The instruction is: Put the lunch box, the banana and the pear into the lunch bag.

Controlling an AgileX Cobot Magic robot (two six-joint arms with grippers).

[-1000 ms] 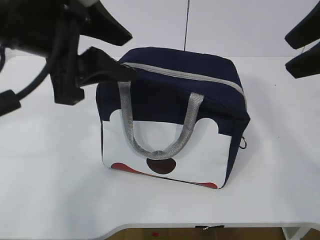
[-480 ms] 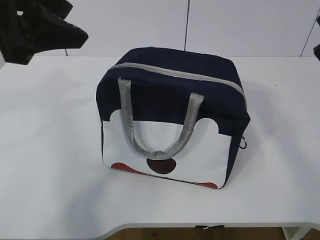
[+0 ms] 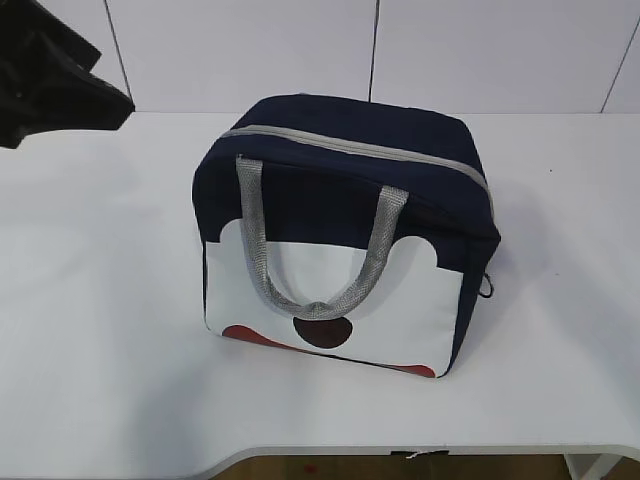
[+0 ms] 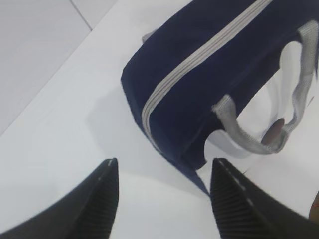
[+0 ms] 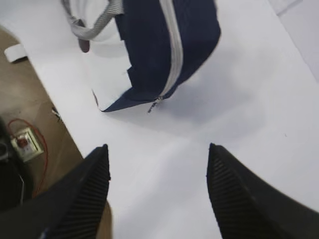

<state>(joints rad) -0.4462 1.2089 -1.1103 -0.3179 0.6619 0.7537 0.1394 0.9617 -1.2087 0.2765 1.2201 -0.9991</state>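
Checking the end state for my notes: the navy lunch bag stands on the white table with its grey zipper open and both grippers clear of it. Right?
Not quite: the zipper is closed, as the exterior view shows. The lunch bag does stand on the table, both grippers clear.

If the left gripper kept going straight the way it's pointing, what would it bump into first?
Probably the lunch bag: between its open fingers lies bare tabletop, with the bag's near end a little beyond, straight ahead. Depth is hard to judge.
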